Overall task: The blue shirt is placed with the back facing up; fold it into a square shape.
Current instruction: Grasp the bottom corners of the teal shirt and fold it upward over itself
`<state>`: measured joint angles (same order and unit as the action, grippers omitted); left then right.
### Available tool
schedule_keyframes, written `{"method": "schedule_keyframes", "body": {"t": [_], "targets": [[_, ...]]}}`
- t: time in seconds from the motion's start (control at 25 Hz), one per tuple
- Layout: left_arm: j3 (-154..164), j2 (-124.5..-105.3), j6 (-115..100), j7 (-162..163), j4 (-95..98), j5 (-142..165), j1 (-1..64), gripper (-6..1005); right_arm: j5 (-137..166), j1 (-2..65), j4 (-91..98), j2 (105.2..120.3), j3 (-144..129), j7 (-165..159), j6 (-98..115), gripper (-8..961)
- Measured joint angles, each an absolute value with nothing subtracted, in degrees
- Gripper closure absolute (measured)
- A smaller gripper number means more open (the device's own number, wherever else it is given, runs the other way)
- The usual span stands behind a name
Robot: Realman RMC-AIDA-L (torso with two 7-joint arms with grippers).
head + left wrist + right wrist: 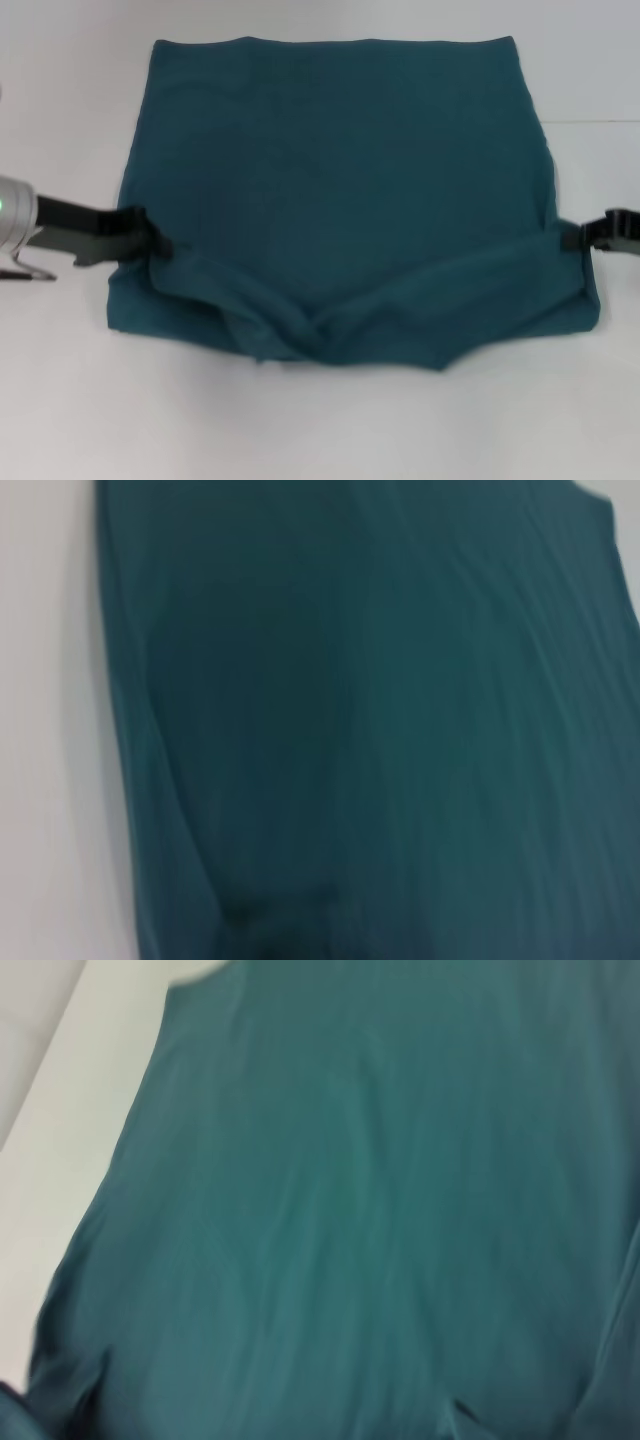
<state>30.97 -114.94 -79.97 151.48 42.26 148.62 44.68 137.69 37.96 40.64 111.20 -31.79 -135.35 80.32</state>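
Note:
The blue shirt lies spread on the white table, plain side up, with a straight far edge. Its near part is doubled over in a rumpled fold. At the shirt's left edge my left gripper is shut on the cloth, which creases and pulls toward it. Opposite it, my right gripper is shut on the right edge, and the fabric is drawn taut there too. In both wrist views the blue shirt fills most of the picture, and no fingers show.
The white table surrounds the shirt on all sides, with a wide bare strip along the near edge. A faint seam line in the table runs at the far right.

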Motion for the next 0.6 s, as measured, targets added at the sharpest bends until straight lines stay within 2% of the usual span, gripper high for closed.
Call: {"method": "schedule_keyframes", "body": {"t": [0.32, 0.6], "targets": [[37.69, -116.59, -63.29, 154.84, 40.17, 148.60, 47.09, 922, 137.18, 41.60, 38.78, 113.54, -31.87, -136.32, 65.22, 879], [40.87, -118.14, -48.57, 154.74, 36.92, 148.36, 48.48, 915, 137.39, 45.39, 34.11, 113.94, -35.31, -136.85, 54.45, 872]]}}
